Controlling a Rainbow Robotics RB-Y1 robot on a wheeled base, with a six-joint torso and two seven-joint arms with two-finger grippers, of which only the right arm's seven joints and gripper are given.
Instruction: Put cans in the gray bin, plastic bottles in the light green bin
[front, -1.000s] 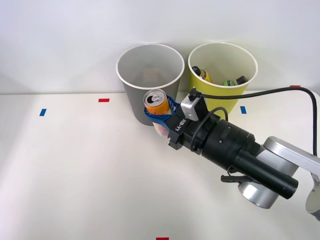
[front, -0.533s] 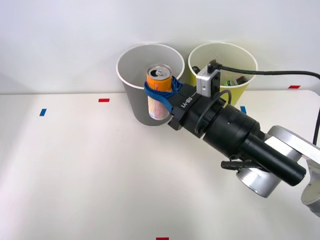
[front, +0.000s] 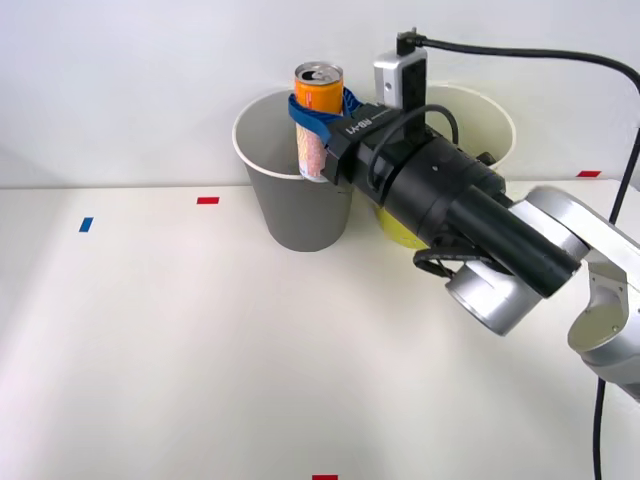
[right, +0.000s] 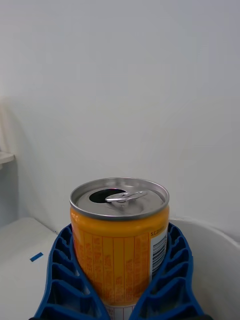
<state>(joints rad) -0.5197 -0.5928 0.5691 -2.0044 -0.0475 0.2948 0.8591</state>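
A: Entry, jaw state. The right gripper (front: 320, 115) is clamped on the can (front: 318, 118). Blue ribbed fingers (right: 62, 280) wrap both sides of the orange band, pressed flush to the metal with no gap.

B: Confirmed from the wrist view. Can (right: 119, 235) upright, silver rim and pull tab up, opening already punched. The fingers reach about halfway up the orange section; the rim stands proud of them.

A: Position. In the front view the can hangs above the gray bin (front: 298, 200), over the 5 o'clock part of its opening, its lower pink-white end level with the white rim or just inside it. I cannot tell whether it touches the rim.

B: Clearance. The gray bin's mouth is open toward 9 o'clock of the can. At 3 o'clock the light green bin (front: 495, 125) stands just beside the gray one, mostly hidden by the arm.

A: White table (front: 160, 340) bare at 6 and 9 o'clock apart from a red marker (front: 207, 200) and a blue marker (front: 85, 224).
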